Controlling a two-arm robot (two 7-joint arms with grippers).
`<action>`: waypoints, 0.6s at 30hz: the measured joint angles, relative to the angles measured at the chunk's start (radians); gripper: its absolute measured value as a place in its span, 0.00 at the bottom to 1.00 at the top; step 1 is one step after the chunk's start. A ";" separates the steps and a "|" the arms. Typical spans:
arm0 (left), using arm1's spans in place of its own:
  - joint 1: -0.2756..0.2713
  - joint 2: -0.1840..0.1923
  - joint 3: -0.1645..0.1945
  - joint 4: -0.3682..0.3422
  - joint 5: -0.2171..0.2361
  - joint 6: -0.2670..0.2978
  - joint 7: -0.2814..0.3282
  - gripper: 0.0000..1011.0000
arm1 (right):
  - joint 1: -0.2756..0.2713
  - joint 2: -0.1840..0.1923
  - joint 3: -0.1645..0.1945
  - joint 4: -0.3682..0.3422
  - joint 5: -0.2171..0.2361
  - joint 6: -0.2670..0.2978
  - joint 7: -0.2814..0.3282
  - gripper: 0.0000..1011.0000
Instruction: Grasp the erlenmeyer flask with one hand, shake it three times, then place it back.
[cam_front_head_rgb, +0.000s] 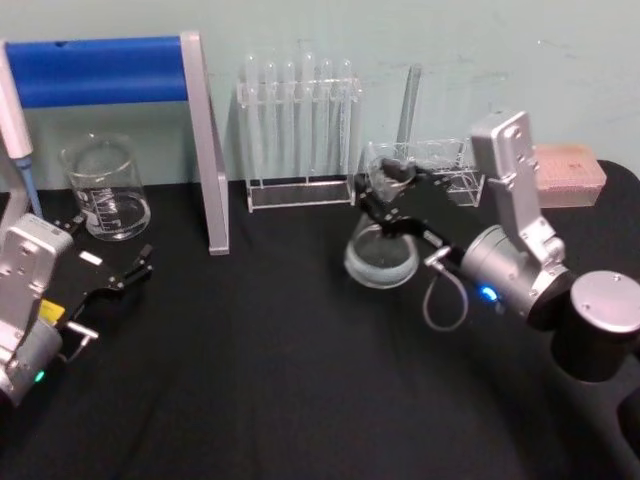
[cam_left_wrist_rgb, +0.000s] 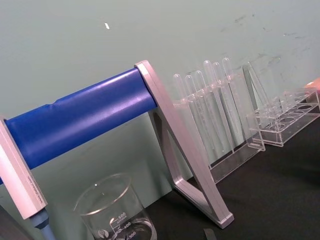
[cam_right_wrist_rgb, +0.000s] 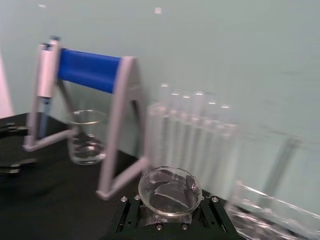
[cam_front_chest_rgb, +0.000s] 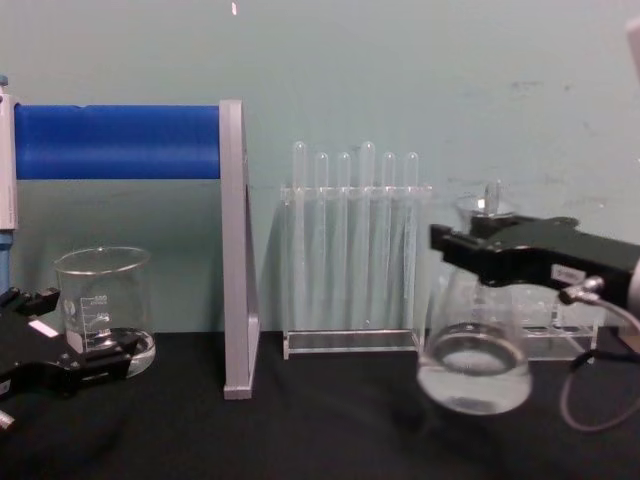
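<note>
Fingers (cam_front_chest_rgb: 447, 244) of the right hand (cam_front_chest_rgb: 478, 246) grip the erlenmeyer flask (cam_front_chest_rgb: 472, 375) at its neck.

This was a laboratory, plainly enough: a clear rack of test tubes (cam_front_head_rgb: 298, 130) stood against the pale green wall (cam_front_head_rgb: 450, 50), a graduated glass beaker (cam_front_head_rgb: 105, 190) sat on the black worktop (cam_front_head_rgb: 280, 380), a pipette (cam_front_head_rgb: 12, 120) hung from a blue-barred stand (cam_front_head_rgb: 100, 70) (an erlenmeyer flask (cam_front_head_rgb: 381, 260) of clear glass was out as well).

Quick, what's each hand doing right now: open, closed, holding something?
Left hand: open, holding nothing.
Right hand: shut on the erlenmeyer flask, at its neck.
</note>
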 joint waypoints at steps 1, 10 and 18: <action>0.000 0.000 0.000 0.000 0.000 0.000 0.000 0.99 | 0.001 0.000 0.007 0.004 -0.003 -0.001 -0.005 0.45; 0.000 0.000 0.000 0.000 0.000 0.000 0.000 0.99 | 0.008 -0.006 0.065 0.037 -0.034 -0.004 -0.054 0.44; 0.000 0.000 0.000 0.000 0.000 0.000 0.000 0.99 | 0.008 -0.018 0.090 0.046 -0.053 -0.005 -0.059 0.45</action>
